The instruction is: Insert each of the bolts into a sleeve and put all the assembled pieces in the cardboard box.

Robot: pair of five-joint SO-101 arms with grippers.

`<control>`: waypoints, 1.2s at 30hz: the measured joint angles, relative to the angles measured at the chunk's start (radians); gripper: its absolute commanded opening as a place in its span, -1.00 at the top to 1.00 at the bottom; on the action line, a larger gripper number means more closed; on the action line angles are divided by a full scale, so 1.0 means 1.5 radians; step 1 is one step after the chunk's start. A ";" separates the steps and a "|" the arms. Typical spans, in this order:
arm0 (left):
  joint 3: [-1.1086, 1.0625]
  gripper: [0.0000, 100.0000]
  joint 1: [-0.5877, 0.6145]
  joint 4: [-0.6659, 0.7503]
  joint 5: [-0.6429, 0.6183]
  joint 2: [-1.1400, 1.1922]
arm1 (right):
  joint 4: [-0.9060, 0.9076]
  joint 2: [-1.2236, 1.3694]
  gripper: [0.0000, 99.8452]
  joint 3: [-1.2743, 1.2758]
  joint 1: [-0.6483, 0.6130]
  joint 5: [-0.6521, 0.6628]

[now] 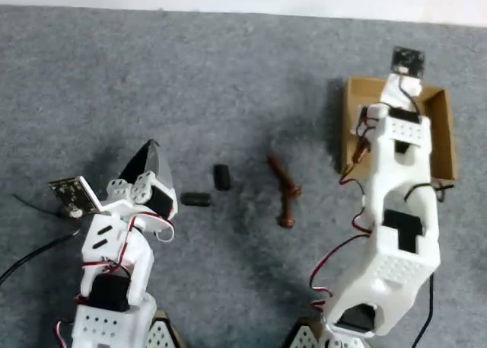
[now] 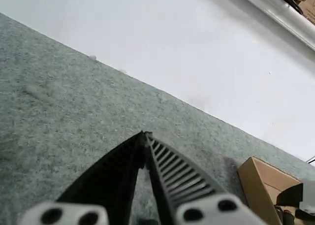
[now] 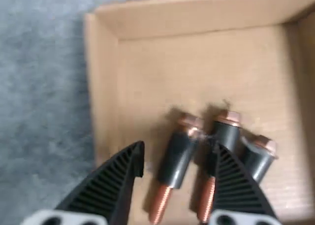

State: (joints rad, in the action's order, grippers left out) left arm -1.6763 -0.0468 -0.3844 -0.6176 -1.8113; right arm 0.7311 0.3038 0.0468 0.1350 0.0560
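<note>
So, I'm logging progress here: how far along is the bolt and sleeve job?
Done: three assembled pieces lie in the cardboard box, under the open right gripper. In hand: nothing, and the left gripper is shut and empty. Left: two bolts and two sleeves lie loose on the table.

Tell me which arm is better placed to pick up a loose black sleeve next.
Left, probably: the left hand sits beside the nearest short black cylindrical sleeve, while the right hand hangs open over the brown cardboard box.
</note>
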 measured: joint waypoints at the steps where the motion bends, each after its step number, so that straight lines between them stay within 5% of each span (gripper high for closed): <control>1: 0.000 0.99 0.000 -0.001 0.000 0.000 | 0.004 -0.016 0.63 0.011 -0.007 0.000; 8: 0.000 0.99 0.000 -0.002 0.000 0.000 | 0.036 -0.218 0.63 0.159 -0.115 0.000; 17: 0.000 0.99 0.053 -0.002 0.000 0.000 | 0.041 -0.441 0.63 0.408 -0.419 0.036; 24: 0.000 0.99 0.086 -0.002 0.000 0.000 | 0.041 -0.362 0.63 0.375 -0.559 -0.019; 36: 0.000 0.99 0.086 -0.002 0.000 0.000 | 0.041 -0.062 0.63 0.178 -0.572 -0.040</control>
State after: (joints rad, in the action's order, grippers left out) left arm -1.6763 0.0821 -0.3874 -0.6176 -1.8113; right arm 0.7925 0.2102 0.3138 -0.7227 -0.0038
